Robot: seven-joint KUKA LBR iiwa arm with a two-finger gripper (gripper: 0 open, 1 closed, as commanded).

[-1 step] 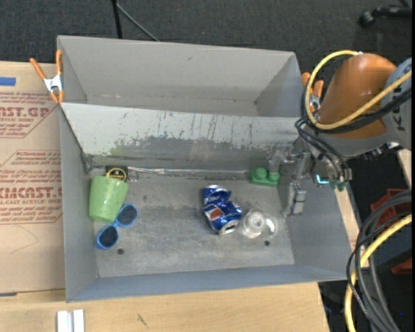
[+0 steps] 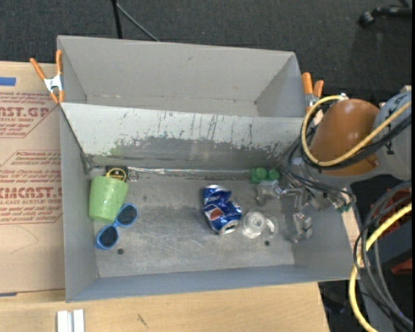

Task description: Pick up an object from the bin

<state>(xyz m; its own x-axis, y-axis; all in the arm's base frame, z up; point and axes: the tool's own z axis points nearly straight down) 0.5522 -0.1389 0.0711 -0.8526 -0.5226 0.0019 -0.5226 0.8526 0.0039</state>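
The grey bin (image 2: 173,251) sat scuffed and streaked, with dark carpet (image 2: 214,12) beyond it at the top of the frame. At the right, the gripper (image 2: 292,211) hung low over the bin floor; open or closed, I couldn't tell. Just left of it lay a small clear round piece (image 2: 254,225), glassy, beside a crushed blue can (image 2: 220,209).

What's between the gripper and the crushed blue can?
A small clear round thing, right beside the crushed blue can, short of the gripper; seen in the camera view.
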